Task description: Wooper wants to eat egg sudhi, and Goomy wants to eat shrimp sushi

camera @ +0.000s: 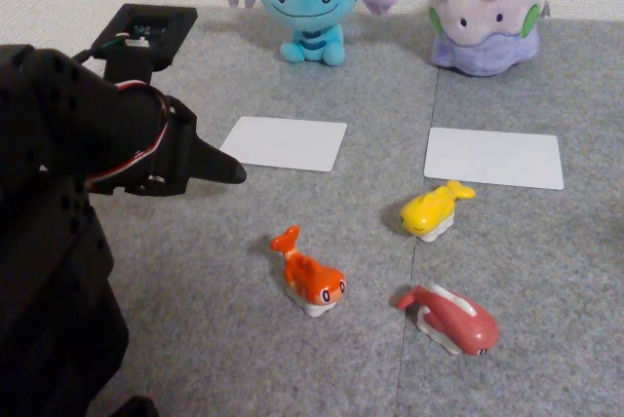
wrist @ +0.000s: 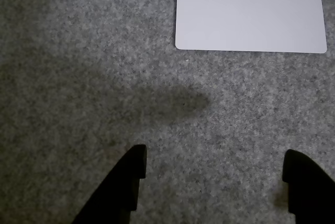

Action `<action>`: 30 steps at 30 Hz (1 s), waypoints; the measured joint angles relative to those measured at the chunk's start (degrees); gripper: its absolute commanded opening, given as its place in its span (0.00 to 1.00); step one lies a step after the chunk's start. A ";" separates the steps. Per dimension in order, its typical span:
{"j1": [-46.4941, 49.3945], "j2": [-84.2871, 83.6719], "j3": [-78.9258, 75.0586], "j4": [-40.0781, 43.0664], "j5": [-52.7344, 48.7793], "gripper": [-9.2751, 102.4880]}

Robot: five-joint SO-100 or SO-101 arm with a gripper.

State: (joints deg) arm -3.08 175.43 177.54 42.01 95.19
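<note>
Egg sushi [camera: 436, 210] sits right of the claw [wrist: 214, 174], which hangs spread and empty. Swing right, descend, pinch across its body.

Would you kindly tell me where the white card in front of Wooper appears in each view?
Fixed view: the white card lies on the grey mat, centre-left, in front of Wooper, right of the tool.
Wrist view: the same card sits upper right, ahead of the open tool.
Shared landmark: the grey mat.
</note>
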 measured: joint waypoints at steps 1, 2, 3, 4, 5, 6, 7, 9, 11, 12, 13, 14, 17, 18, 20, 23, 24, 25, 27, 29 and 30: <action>0.00 0.00 0.09 -0.44 0.00 0.36; 0.00 0.00 0.18 -0.88 -0.18 0.36; 0.00 0.00 0.18 -0.97 -0.35 0.36; 0.00 0.00 0.18 -1.05 -0.35 0.36; 0.00 0.00 0.18 -1.05 -0.35 0.36; 0.00 0.00 0.18 -1.05 -0.35 0.36; 0.00 0.00 0.18 -1.05 -0.35 0.36; 0.00 0.00 0.18 -1.05 -0.35 0.36; 0.00 0.00 0.18 -1.05 -0.35 0.36; 0.00 0.00 0.18 -1.05 -0.35 0.36; 0.00 0.00 0.18 -1.05 -0.53 0.36; 0.00 0.00 0.18 -1.05 -0.53 0.36; 0.00 0.00 0.18 -1.05 -0.62 0.36; 0.00 0.00 0.18 -1.14 -1.05 0.36; 0.00 0.00 0.18 -1.14 -2.72 0.36; 0.00 0.00 0.18 -1.41 -3.78 0.36; 0.00 0.00 0.18 -1.67 -3.87 0.36; 0.00 0.00 0.18 -2.29 -3.87 0.36; 0.00 0.00 0.26 -3.69 -4.04 0.36; 0.00 0.00 0.26 -4.13 -4.13 0.36; 0.00 0.00 0.09 -4.13 -4.13 0.36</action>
State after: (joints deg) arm -3.08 175.43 177.63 37.88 91.05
